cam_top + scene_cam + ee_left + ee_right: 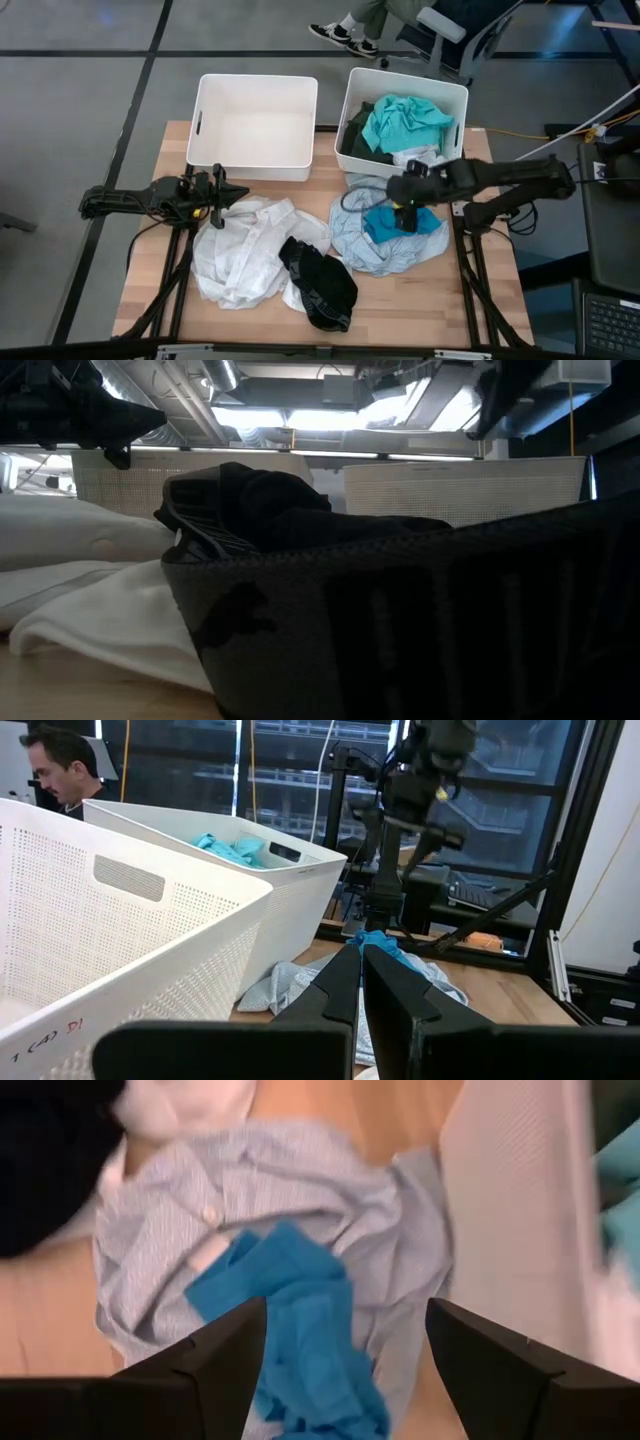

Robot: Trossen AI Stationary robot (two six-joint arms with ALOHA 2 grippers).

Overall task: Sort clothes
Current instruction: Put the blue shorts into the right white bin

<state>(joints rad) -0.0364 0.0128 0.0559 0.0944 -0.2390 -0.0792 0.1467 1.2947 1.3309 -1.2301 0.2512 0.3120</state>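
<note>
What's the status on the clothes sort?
Right tool open over blue cloth on pale shirt. Left tool shut, idle by empty bin. Nothing blocking.

even overhead light on the table (150,300); low view dim, backlit by ceiling lamps (300,418); right wrist view blurred.

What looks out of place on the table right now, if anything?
Nothing is damaged or spilled. One oddity: the left bin is empty, while the right bin already holds teal and dark garments. White, black, pale blue and blue clothes lie unsorted on the table. The right gripper, jaws open, hovers over the blue one.
</note>
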